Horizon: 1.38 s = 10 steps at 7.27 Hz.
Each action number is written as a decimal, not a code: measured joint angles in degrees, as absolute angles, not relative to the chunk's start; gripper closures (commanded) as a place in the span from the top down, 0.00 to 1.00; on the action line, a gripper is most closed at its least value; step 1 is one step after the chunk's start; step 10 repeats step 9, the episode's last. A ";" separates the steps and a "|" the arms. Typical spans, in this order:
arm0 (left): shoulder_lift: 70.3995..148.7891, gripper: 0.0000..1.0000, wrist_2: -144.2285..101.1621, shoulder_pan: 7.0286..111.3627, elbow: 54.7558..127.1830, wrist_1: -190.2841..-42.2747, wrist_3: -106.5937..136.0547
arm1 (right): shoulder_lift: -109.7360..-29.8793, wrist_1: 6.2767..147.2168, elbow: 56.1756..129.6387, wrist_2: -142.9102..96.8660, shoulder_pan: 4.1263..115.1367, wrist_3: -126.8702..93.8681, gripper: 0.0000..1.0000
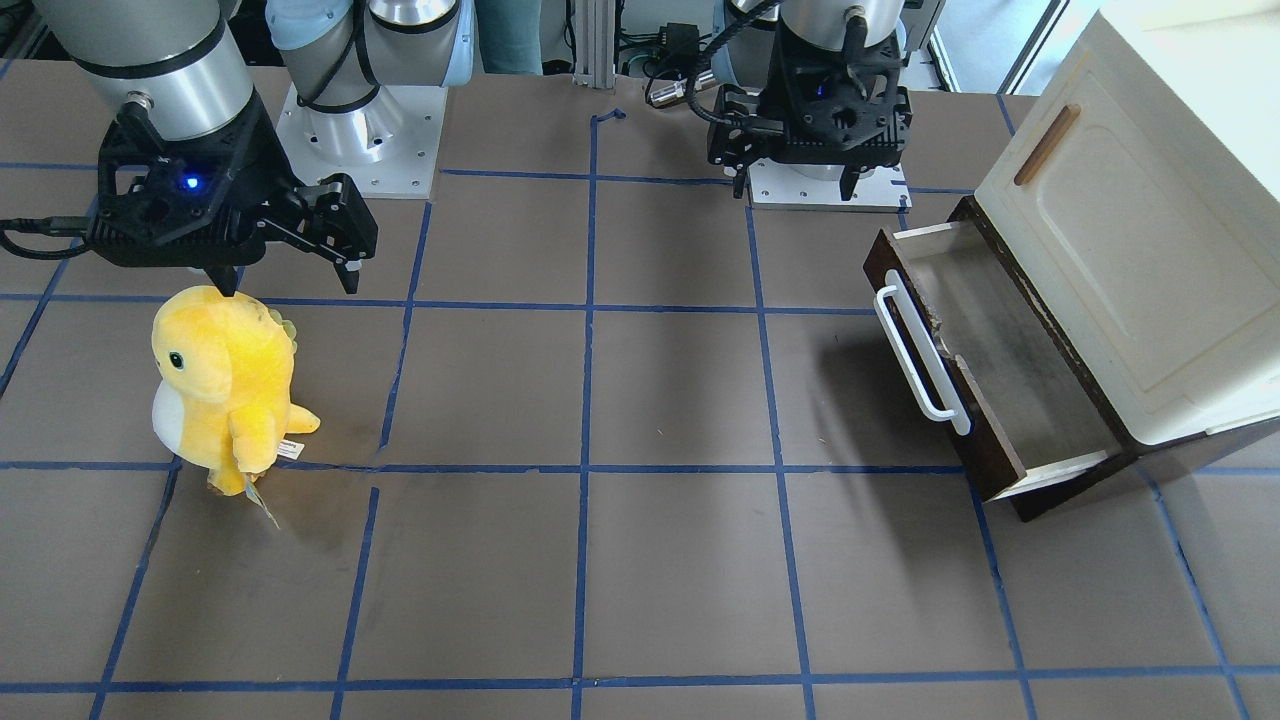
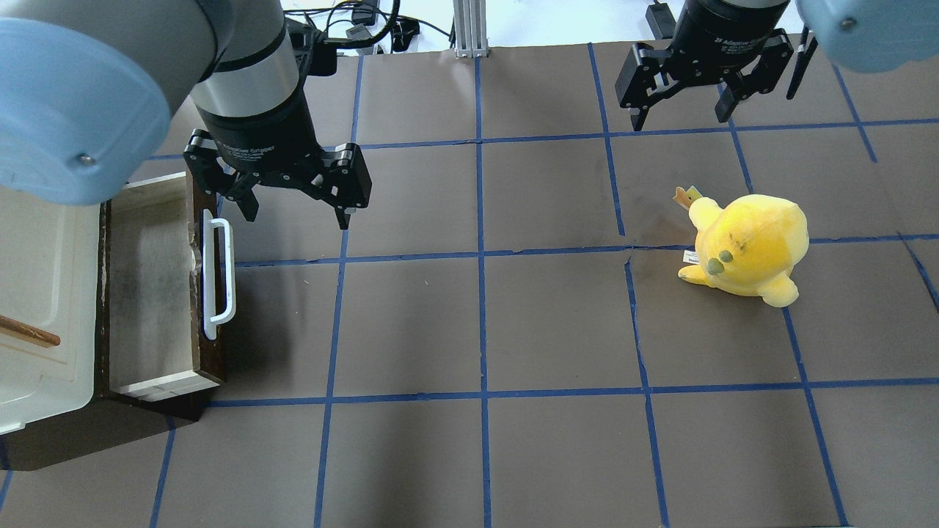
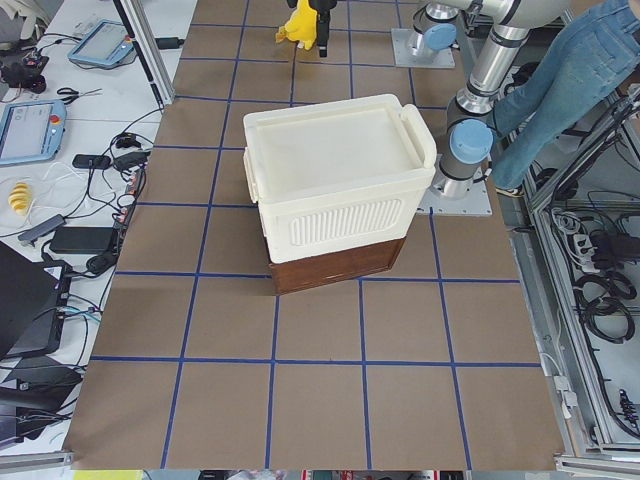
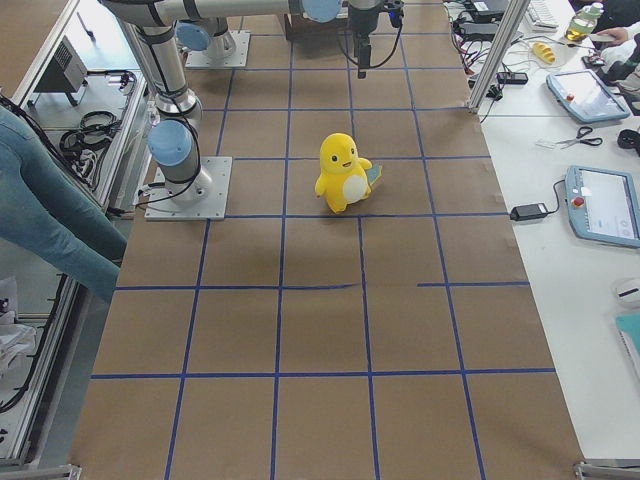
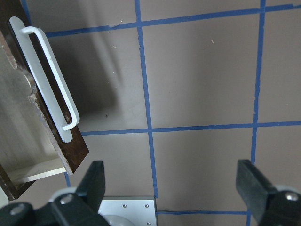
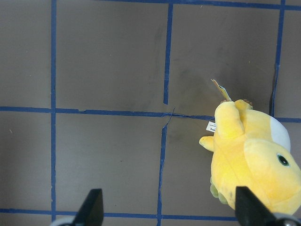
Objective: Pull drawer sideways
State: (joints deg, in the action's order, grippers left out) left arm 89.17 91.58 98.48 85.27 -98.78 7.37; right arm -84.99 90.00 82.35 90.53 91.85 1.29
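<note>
Dark brown wooden drawer (image 2: 150,286) with a long white bar handle (image 2: 220,275) sits pulled out of the cream-white cabinet (image 2: 37,279) on the robot's left side of the brown worktop (image 2: 477,330). The left end effector (image 2: 296,216) hangs near the handle, spread and empty. Yellow plush toy (image 2: 748,246) stands well apart. The right end effector (image 2: 680,121) hangs beyond it, spread and empty.

Partly seen: drawer (image 5: 19,122), cut at the left wrist view's 9 o'clock edge; plush toy (image 6: 254,160), cropped at 3 o'clock; cabinet (image 2: 44,279), cropped at 9 o'clock overhead.

Robotics lab; teach pendants (image 4: 602,205), taped-grid table (image 4: 320,330)
</note>
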 measured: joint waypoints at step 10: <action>87.78 1.00 91.09 90.24 86.70 -96.37 4.96 | -84.99 90.00 82.35 90.53 91.85 1.26 1.00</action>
